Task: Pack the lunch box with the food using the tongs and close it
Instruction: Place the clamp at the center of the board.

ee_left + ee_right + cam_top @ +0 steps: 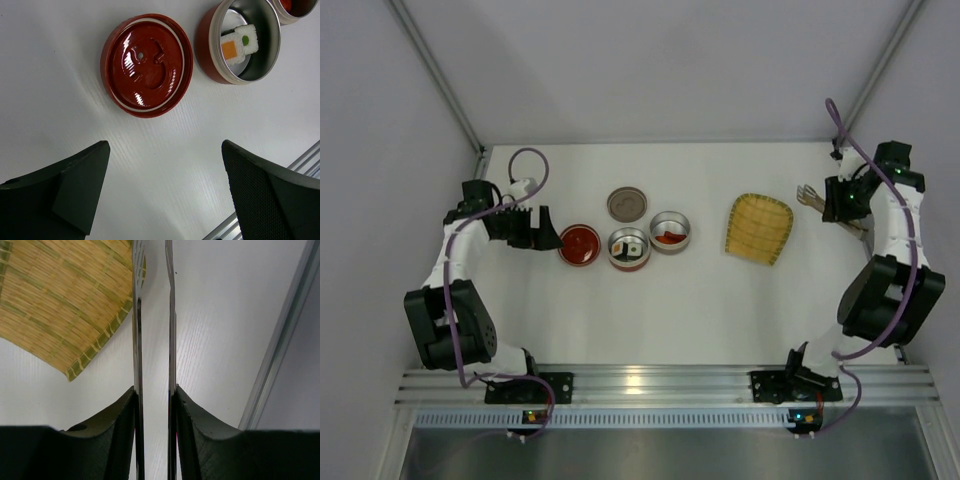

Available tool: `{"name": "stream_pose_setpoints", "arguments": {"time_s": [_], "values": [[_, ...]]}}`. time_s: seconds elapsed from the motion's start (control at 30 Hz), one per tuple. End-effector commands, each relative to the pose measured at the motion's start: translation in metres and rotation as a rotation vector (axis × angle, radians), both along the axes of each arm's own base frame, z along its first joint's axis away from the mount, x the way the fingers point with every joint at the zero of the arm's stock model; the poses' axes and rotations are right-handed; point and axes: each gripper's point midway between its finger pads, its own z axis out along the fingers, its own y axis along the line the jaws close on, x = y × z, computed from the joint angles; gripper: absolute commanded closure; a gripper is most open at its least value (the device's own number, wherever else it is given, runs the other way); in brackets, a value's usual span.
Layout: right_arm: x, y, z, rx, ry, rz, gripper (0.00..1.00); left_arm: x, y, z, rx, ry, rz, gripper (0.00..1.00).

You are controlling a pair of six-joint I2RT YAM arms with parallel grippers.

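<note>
The lunch box lies in parts mid-table: a red lid [580, 244] [146, 65], a round tin [615, 256] [261, 67] holding white sushi rolls [631, 246] [239, 42], a second tin [684, 226] with red bits [669, 237], and a grey lid [627, 204]. My left gripper [548, 232] [165, 145] stands open just left of the red lid, nothing between its fingers [80, 175]. At the far right, beside the yellow mat [760, 227] [60, 300], my right gripper [840, 200] [154, 390] is shut on the tongs [809, 194] [136, 330]. Its fingers press on both silver arms.
An aluminium frame rail [280, 350] runs close along the right of the right gripper. The table's near edge rail [300, 160] shows in the left wrist view. White walls enclose the table on three sides.
</note>
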Motion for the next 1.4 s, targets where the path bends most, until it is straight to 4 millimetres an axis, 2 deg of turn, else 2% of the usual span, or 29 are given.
{"name": "stream_pose_setpoints", "arguments": {"time_s": [0.0, 0.1, 0.2, 0.3, 0.43, 0.47, 0.6, 0.77, 0.9, 1.07, 1.23, 1.3, 1.33, 1.37], "values": [[0.033, -0.021, -0.002, -0.054, -0.097, -0.093, 0.66, 0.006, 0.0, 0.015, -0.011, -0.046, -0.013, 0.02], [0.045, -0.035, -0.02, -0.071, -0.084, -0.165, 0.66, 0.003, 0.0, 0.006, -0.014, -0.023, -0.013, 0.02], [0.055, -0.038, -0.038, -0.055, -0.067, -0.183, 0.66, 0.001, 0.0, 0.004, -0.014, -0.022, -0.014, 0.02], [0.063, -0.029, -0.057, -0.024, -0.048, -0.138, 0.64, 0.001, -0.001, 0.002, -0.015, -0.022, -0.012, 0.02], [0.07, -0.024, -0.082, -0.07, -0.015, -0.093, 0.61, 0.002, -0.001, -0.001, -0.02, -0.012, -0.009, 0.02], [0.069, -0.025, -0.094, -0.069, 0.013, -0.094, 0.6, 0.002, -0.001, -0.001, -0.022, -0.008, -0.01, 0.02], [0.058, -0.026, -0.112, -0.08, 0.066, -0.086, 0.54, 0.0, 0.0, 0.0, -0.011, -0.011, -0.01, 0.02], [0.045, -0.024, -0.121, -0.087, 0.098, -0.085, 0.5, -0.003, 0.001, -0.003, -0.001, -0.007, -0.012, 0.02], [0.033, -0.018, -0.134, -0.072, 0.137, -0.067, 0.42, -0.003, 0.0, -0.001, -0.011, -0.006, -0.013, 0.02], [0.03, -0.021, -0.132, -0.09, 0.149, -0.061, 0.34, -0.002, 0.002, -0.001, 0.009, -0.009, -0.013, 0.02], [0.033, -0.02, -0.107, -0.094, 0.114, -0.043, 0.3, -0.002, 0.006, 0.007, 0.035, -0.024, -0.011, 0.02], [0.039, -0.017, -0.086, -0.086, 0.075, -0.03, 0.19, 0.0, 0.008, 0.012, 0.046, -0.036, -0.007, 0.02], [0.037, -0.014, -0.08, -0.075, 0.078, -0.02, 0.09, 0.0, 0.009, 0.014, 0.055, -0.038, 0.001, 0.02], [0.039, -0.011, -0.068, -0.066, 0.053, -0.01, 0.06, 0.002, 0.01, 0.017, 0.059, -0.044, 0.002, 0.02]]}}
